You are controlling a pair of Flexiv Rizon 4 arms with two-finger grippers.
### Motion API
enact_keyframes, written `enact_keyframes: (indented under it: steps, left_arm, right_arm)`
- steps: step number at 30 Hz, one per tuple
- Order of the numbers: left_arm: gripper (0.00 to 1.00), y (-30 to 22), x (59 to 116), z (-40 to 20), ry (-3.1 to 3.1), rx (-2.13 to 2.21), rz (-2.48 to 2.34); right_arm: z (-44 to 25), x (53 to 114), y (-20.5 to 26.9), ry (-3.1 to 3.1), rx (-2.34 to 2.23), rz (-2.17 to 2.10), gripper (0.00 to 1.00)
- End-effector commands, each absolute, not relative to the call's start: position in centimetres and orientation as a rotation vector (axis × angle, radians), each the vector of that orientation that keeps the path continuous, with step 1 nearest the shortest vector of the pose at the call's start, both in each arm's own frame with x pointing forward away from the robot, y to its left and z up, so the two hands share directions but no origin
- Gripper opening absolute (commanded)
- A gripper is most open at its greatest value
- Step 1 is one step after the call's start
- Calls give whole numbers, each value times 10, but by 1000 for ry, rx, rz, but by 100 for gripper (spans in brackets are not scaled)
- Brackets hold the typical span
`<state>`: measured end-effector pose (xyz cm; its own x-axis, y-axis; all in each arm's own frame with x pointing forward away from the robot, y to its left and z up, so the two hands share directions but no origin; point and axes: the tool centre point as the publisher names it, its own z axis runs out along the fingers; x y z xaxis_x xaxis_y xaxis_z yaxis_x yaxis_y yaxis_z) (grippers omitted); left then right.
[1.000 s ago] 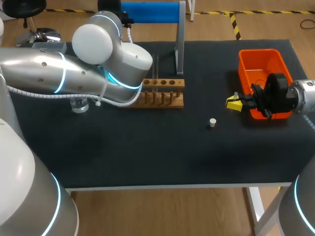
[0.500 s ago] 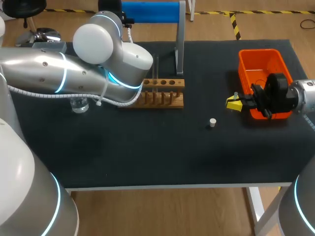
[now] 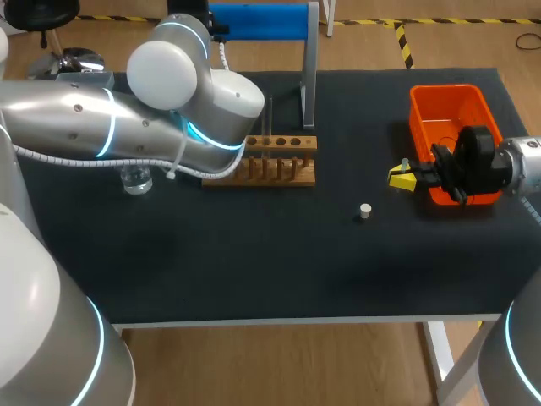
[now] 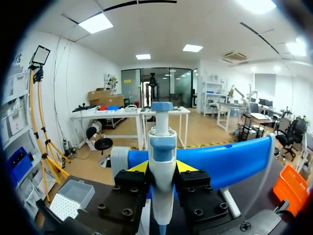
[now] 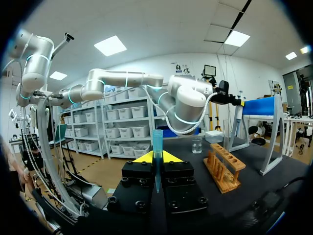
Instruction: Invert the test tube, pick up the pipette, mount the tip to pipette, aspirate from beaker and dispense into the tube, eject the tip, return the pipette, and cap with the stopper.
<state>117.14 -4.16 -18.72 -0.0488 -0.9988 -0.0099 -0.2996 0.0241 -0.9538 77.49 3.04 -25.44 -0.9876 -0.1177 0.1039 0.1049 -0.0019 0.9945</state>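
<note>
left gripper (image 4: 162, 169) is clamped on the pipette (image 4: 162, 147). a yellow-tipped finger presses each side of its white and blue body, plunger end up. it sits right in front of the blue stand (image 4: 230, 161) at the table's far edge. from above, the left arm (image 3: 127, 127) lies across the far left of the table (image 3: 254, 262) and that gripper's fingers are cut off by the top edge of the head view. beside the gripper sits the tip box (image 4: 68, 201), a white grid showing on top.

over to the other side now. the right gripper (image 5: 156, 161) has its fingers drawn in narrow, pinching a blue pipette tip (image 5: 157, 139) upright. it hangs just beside the near left corner of the orange bin (image 3: 448, 110), which sits close to the table's right edge.

the stopper (image 3: 365, 211) stands on the dark mat between the wooden rack (image 3: 275, 165) and the bin. it is well apart from both and well back from the near edge. the rack stands mid-table, just in front of the stand's post, with a clear test tube (image 5: 226, 136) upright in it. the beaker (image 3: 135, 179) is left of the rack, partly under the left arm.

any lettering on the pipette or the bin is too small to read.
</note>
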Motion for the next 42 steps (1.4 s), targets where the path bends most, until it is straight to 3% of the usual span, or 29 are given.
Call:
enact_keyframes:
  steps: [1,15,42]
  left_arm:
    - [0,-41,1173,-176,1479,-1392,-1067]
    - [0,-40,1147,-153,1536,-1330,-1126]
    - [0,-35,995,-87,1901,-983,-1465]
  right_arm:
    - [-254,774,30,-2103,14,-2117,0]
    - [-254,774,30,-2103,14,-2117,0]
    - [-254,774,30,-2103,14,-2117,0]
